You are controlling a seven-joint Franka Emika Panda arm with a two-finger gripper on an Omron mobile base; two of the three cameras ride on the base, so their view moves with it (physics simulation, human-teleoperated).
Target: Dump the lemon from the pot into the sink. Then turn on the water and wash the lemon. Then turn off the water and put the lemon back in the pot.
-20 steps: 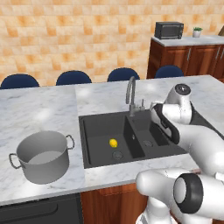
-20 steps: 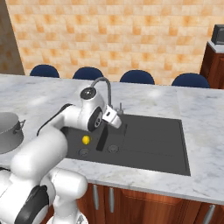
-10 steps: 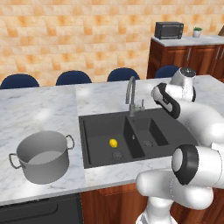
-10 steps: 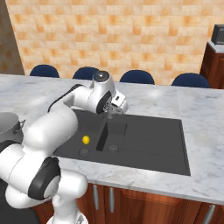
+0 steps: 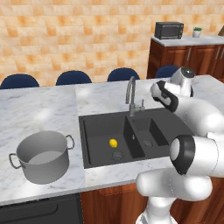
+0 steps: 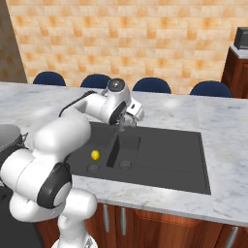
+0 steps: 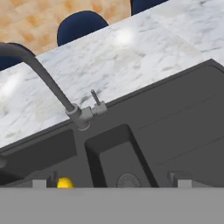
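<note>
One lemon (image 5: 113, 142) lies in the large left basin of the sink (image 5: 98, 127), near its drain. Pot (image 5: 42, 156) stands upright on the marble counter (image 5: 39, 114), well left of the sink. Faucet (image 5: 130, 94) rises behind the divider.

Right base view: gripper (image 6: 130, 115) hovers by the faucet base, far side of the sink.

Hand view: fingertips (image 7: 40, 183) spread wide, holding nothing; faucet lever (image 7: 94, 98) ahead.
</note>
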